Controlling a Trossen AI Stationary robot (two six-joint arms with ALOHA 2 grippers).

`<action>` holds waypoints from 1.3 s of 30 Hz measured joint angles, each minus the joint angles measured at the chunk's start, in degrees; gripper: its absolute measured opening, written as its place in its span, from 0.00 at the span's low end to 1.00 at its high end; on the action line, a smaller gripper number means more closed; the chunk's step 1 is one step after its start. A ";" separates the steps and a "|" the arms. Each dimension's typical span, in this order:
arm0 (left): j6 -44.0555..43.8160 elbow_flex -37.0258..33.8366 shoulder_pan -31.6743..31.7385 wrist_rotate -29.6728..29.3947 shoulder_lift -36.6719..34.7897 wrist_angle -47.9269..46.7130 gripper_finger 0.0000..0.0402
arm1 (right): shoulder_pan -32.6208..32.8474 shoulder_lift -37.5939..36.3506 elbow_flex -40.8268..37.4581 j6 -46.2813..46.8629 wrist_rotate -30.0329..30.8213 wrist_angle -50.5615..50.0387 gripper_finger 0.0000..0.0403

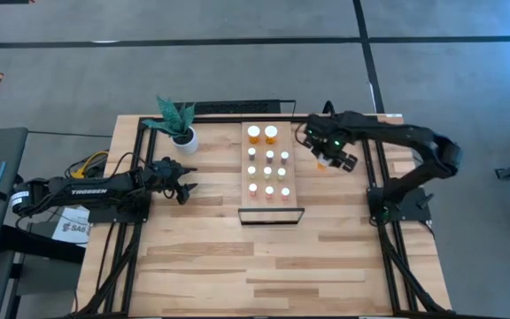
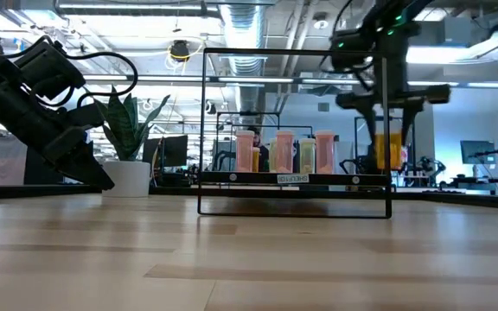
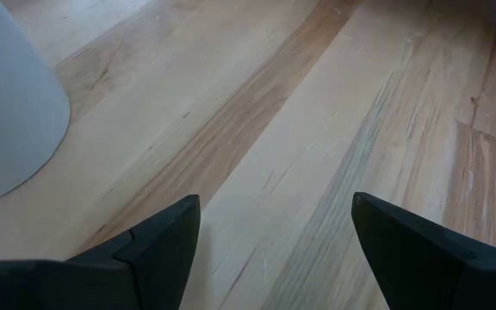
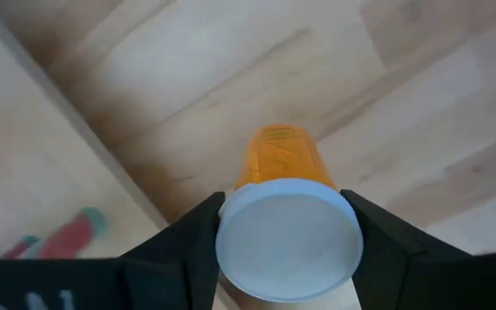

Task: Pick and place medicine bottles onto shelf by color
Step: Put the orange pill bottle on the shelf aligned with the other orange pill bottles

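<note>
The orange bottle (image 4: 284, 164) has a clear amber body and a round white cap (image 4: 288, 238). The right gripper (image 4: 288, 245) clamps it by the cap and holds it upright above the table, just beside the shelf (image 1: 271, 177) on its right long side. Eleven capped medicine bottles (image 1: 267, 170) stand in rows on the shelf, and its black frame (image 2: 296, 130) rises at the near end. The left gripper (image 3: 274, 228) hangs spread and empty left of the shelf, near the white plant pot (image 1: 185, 139).
</note>
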 joint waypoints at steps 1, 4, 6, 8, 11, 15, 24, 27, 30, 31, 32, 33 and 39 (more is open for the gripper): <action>0.00 0.01 -0.01 0.00 -0.01 0.00 0.72 | -0.31 1.59 1.50 -1.25 -0.04 -0.26 0.53; 0.00 0.01 -0.01 0.00 0.00 0.00 0.72 | -0.91 5.95 6.24 -4.18 -0.24 -1.96 0.53; 0.00 -0.01 0.01 0.00 -0.01 0.01 0.72 | -1.08 8.49 9.33 -5.36 -0.24 -3.08 0.53; 0.00 0.01 0.00 0.00 -0.01 0.01 0.72 | -1.12 10.53 12.09 -6.81 -0.21 -3.45 0.53; 0.00 0.01 0.01 0.00 0.00 0.00 0.72 | -1.43 13.17 15.32 -9.21 -0.12 -3.53 0.53; 0.00 0.00 0.00 0.00 -0.01 0.00 0.72 | -2.64 16.08 18.37 -11.79 0.05 -3.67 0.53; 0.00 0.01 0.00 0.00 0.00 0.01 0.72 | -6.71 22.34 25.72 -17.50 -0.19 -3.30 0.53; 0.00 0.01 0.01 0.00 -0.01 0.02 0.72 | -6.69 24.04 28.62 -18.66 -0.21 -3.40 0.53; 0.00 -0.01 0.01 -0.02 0.00 0.02 0.72 | -6.67 26.12 31.43 -19.05 -0.19 -3.81 0.53; 0.00 0.01 -0.01 0.00 -0.01 0.00 0.72 | -6.65 26.89 32.50 -19.64 -0.17 -4.12 0.53; 0.00 0.00 0.00 0.00 -0.01 0.01 0.72 | -6.65 27.55 33.49 -20.21 -0.17 -4.30 0.53; 0.00 0.01 0.00 0.00 -0.01 0.01 0.72 | -6.65 28.16 34.39 -20.74 -0.17 -4.33 0.53; 0.00 0.00 0.00 0.00 -0.01 0.00 0.72 | -6.65 31.54 37.93 -22.44 -0.21 -5.32 0.53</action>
